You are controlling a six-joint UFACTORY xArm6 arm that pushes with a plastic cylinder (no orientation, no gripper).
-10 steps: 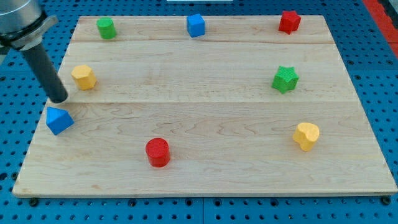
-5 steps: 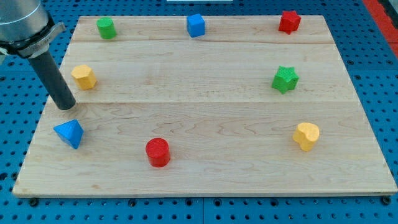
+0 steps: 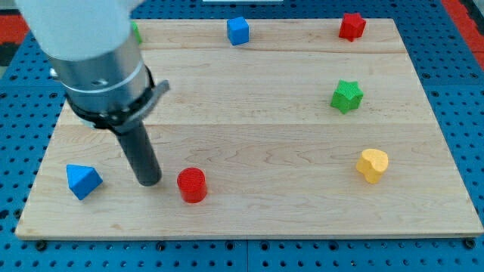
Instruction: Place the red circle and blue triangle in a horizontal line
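The red circle (image 3: 192, 184) sits on the wooden board (image 3: 257, 136) near the view's bottom, left of centre. The blue triangle (image 3: 82, 181) lies at the view's lower left, at about the same height as the red circle. My tip (image 3: 148, 181) rests on the board between them, close to the red circle's left side, with a small gap showing. The arm's body covers the board's upper left.
A blue cube (image 3: 238, 30) is at the top centre and a red star (image 3: 352, 26) at the top right. A green star (image 3: 346, 96) and a yellow heart (image 3: 373, 164) are on the right. A green block (image 3: 135, 32) peeks out behind the arm.
My tip moved from the left edge down and right to between the triangle and the circle. The blue triangle slid lower. The arm now hides the yellow block at the upper left.
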